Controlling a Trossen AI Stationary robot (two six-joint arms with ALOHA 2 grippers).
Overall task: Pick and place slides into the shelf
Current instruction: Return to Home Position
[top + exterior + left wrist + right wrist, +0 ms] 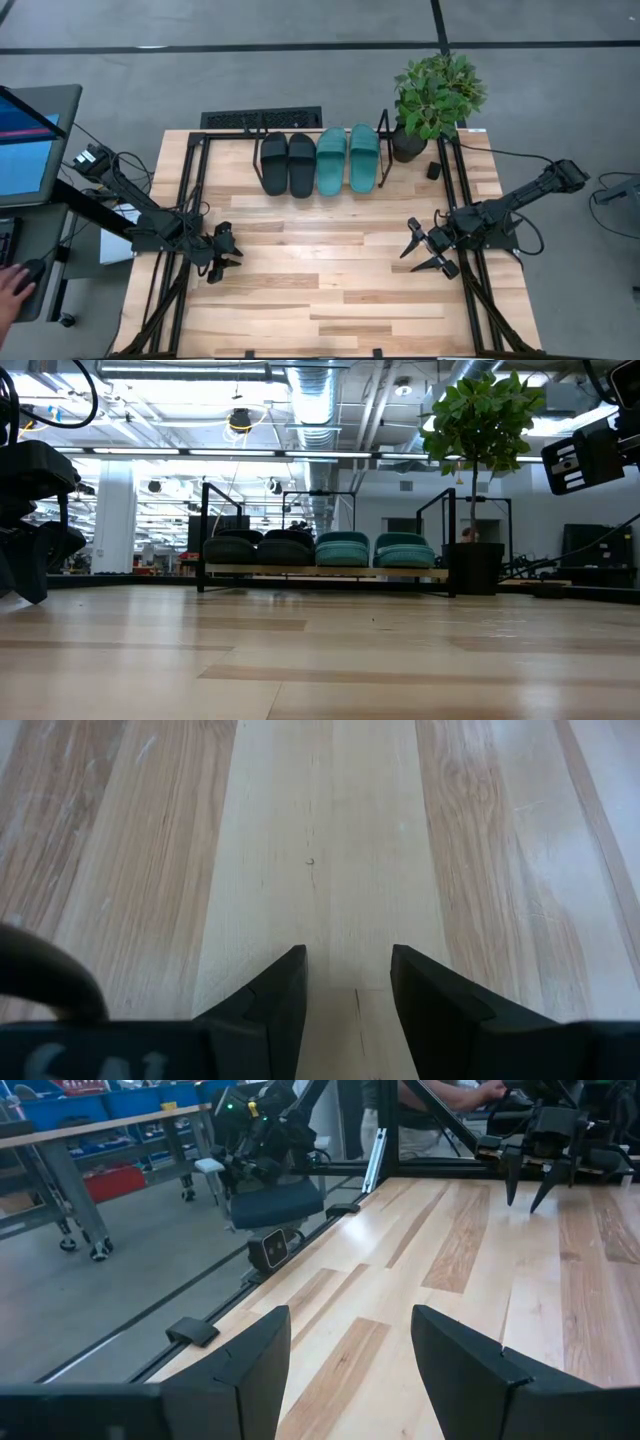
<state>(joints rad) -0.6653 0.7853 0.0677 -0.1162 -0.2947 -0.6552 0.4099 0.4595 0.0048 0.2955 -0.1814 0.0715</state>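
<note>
Standing by the table [330, 300], I saw the slides lined up on the shelf [384, 150] along the far edge, at about its middle. The two black slides [274, 163] were on the left and the two green slides [363, 158] on the right, all four side by side and touching or nearly so. From table height the black pair [230, 548] and green pair [403, 548] showed their rounded ends in one level row between the shelf's upright end frames [203, 535]. A potted plant [435, 95] stood at the far right corner, just beside the shelf's right end.

Both arms were well apart from the slides. The left gripper [222, 255] hung close to the left edge, about halfway down the table, nearer the black pair than the green. Its own camera showed its fingers spread [347, 955] with only bare wood between them. The right gripper [410, 245] was near the right edge at a similar depth, on the green pair's side. Its fingers were parted too [350, 1315] and held nothing, with the left gripper [535, 1180] visible across the table
</note>
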